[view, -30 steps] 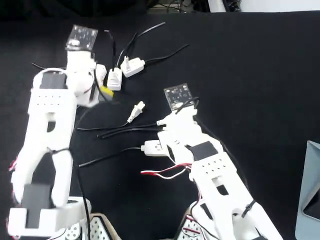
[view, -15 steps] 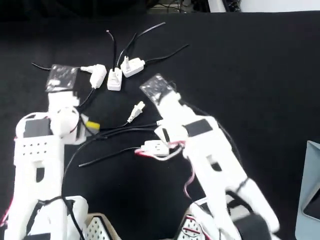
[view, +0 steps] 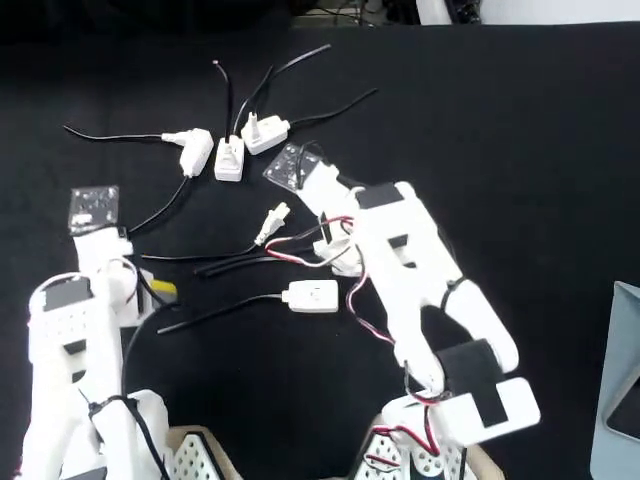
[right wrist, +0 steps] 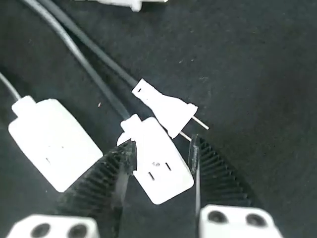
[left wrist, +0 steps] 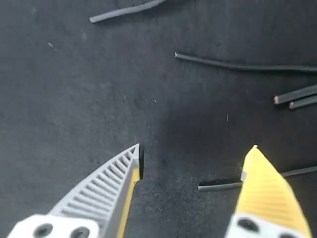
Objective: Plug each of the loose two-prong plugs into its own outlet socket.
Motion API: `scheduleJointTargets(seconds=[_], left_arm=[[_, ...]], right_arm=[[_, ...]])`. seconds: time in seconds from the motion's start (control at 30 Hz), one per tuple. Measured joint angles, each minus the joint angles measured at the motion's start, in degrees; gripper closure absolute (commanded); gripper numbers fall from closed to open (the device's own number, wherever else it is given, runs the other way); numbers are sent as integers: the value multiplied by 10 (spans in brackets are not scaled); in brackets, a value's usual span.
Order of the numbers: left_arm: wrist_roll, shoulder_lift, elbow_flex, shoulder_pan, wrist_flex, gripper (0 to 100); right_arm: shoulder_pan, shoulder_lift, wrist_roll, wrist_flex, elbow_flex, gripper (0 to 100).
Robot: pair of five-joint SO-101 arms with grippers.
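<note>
A loose white two-prong plug (view: 270, 223) lies mid-table; in the right wrist view the plug (right wrist: 166, 106) rests against a small white outlet socket (right wrist: 158, 166) showing two slots. My right gripper (right wrist: 159, 151) is open, one black finger on each side of that socket; from above, the right gripper (view: 338, 258) sits over the plug. A larger white socket (view: 312, 296) (right wrist: 52, 144) lies nearer the front. My left gripper (left wrist: 195, 153) is open over bare mat and black cable ends; from above, the left gripper (view: 150, 287) is at the front left.
Three more white plug and socket pieces (view: 229, 158) with black cables lie at the back left. Black cables (view: 230, 262) cross the mat between the arms. A grey bin (view: 620, 390) stands at the right edge.
The left arm has drawn back from the back-left pieces toward the front. The right arm has turned its gripper, keeping it over the small socket beside the loose plug.
</note>
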Motion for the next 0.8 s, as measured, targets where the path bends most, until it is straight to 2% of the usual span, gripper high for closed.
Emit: scheduleJointTargets(seconds=[0.13, 0.33, 0.8], left_arm=[[0, 0, 37, 0, -43, 676], [0, 0, 46, 0, -53, 676], [0, 0, 46, 0, -53, 676]], right_arm=[[2, 10, 32, 4, -2, 821], [2, 40, 64, 4, -20, 819], [2, 156, 67, 2, -128, 820]])
